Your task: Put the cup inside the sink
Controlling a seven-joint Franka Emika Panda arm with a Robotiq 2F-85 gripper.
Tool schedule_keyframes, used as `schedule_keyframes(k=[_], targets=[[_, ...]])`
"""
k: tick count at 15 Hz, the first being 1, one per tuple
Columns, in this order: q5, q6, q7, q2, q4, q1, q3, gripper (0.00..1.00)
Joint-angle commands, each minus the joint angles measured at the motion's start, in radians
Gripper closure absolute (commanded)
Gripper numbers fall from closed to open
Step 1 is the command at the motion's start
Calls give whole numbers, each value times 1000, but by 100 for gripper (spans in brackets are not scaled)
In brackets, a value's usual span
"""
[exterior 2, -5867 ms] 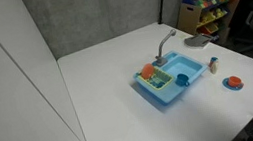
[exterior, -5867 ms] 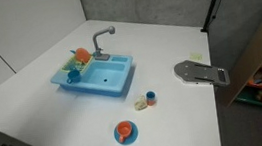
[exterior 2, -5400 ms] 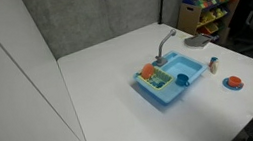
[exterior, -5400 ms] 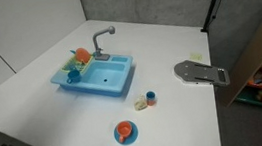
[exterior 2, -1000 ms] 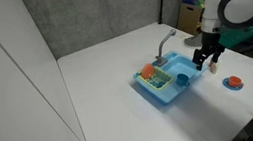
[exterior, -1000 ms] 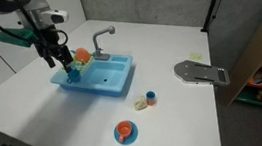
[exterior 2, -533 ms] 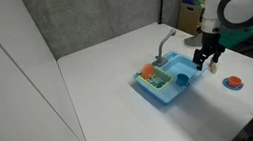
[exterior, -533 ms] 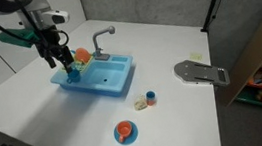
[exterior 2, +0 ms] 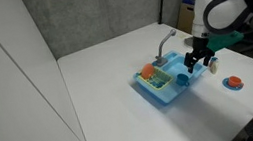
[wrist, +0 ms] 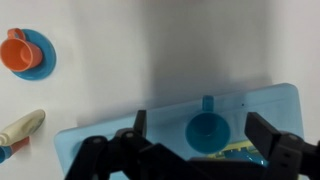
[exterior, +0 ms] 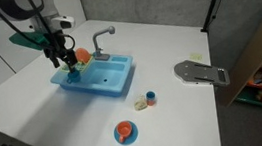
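Note:
The medium-blue cup [exterior: 72,76] stands upright on the rack side of the light-blue sink [exterior: 120,81], beside the basin; it also shows in an exterior view [exterior 2: 181,79]. In the wrist view the cup [wrist: 205,130] lies straight below, its handle pointing away, on the sink [wrist: 280,105]. My gripper [wrist: 203,128] is open, a finger on either side of the cup and above it, not touching. The gripper shows over the rack in one exterior view and over the basin in the other.
An orange item [exterior: 82,56] sits in the sink's rack, and the grey faucet [exterior: 100,36] stands at the back. A blue plate with an orange cup [exterior: 125,133] and a tiny blue piece [exterior: 149,100] lie on the white table. A grey flat part [exterior: 201,71] lies near the table edge.
My gripper has moved down a long way and sideways a little, to over the rack side and the cup. The cup and the other things have not moved.

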Motion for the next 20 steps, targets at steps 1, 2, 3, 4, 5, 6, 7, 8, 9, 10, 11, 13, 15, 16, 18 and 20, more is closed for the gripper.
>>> schedule_keyframes(k=[1, 2, 3, 4, 5, 6, 7, 8, 9, 10, 11, 13, 15, 16, 18, 20], targets=[[39, 26, -40, 78, 79, 10, 6, 0], [38, 35, -41, 93, 93, 13, 5, 0], [36, 37, -39, 107, 107, 16, 3, 0], [30, 47, -31, 122, 118, 21, -1, 0], [29, 58, -30, 136, 130, 24, -2, 0], [28, 65, -30, 151, 141, 26, -3, 0], [25, 69, -27, 165, 152, 29, -5, 0], [21, 75, -23, 181, 161, 32, -8, 0], [24, 81, -28, 192, 168, 31, -7, 0], [27, 93, -33, 205, 173, 30, -5, 0], [30, 102, -38, 216, 177, 29, -2, 0], [39, 128, -51, 234, 179, 26, 5, 0], [45, 163, -65, 248, 173, 23, 14, 0], [46, 174, -68, 252, 171, 24, 17, 0], [47, 196, -79, 252, 158, 24, 24, 0], [45, 214, -80, 249, 148, 30, 24, 0]])
